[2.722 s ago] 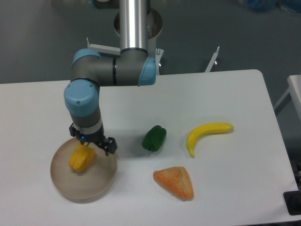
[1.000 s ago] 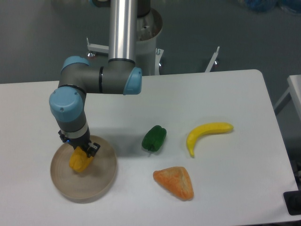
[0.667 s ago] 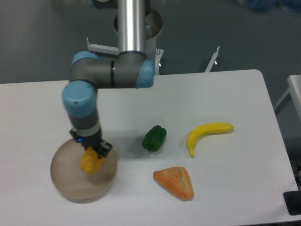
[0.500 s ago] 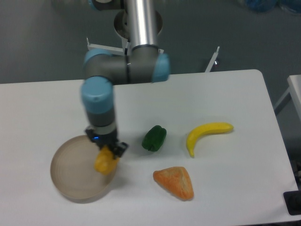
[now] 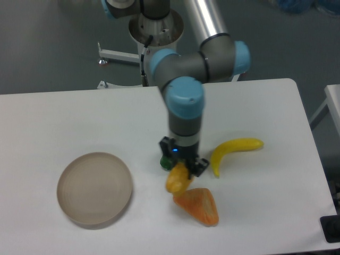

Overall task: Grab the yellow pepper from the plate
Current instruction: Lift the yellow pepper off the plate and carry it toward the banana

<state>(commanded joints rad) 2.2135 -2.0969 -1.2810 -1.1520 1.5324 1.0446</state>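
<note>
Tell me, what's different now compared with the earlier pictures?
The gripper closed on the yellow pepper, lifted it off the plate and carried it rightward; it now hangs beside the orange wedge, hiding most of the green pepper. Plate, banana and wedge haven't moved.

Place: a robot lab or test room.
Robot: a big grey and blue arm (image 5: 183, 95) stands on a metal base.
Table: a plain white table (image 5: 64, 117).
Toy food: a banana (image 5: 234, 151) and an orange wedge (image 5: 197, 206).
Floor: dull grey.
</note>
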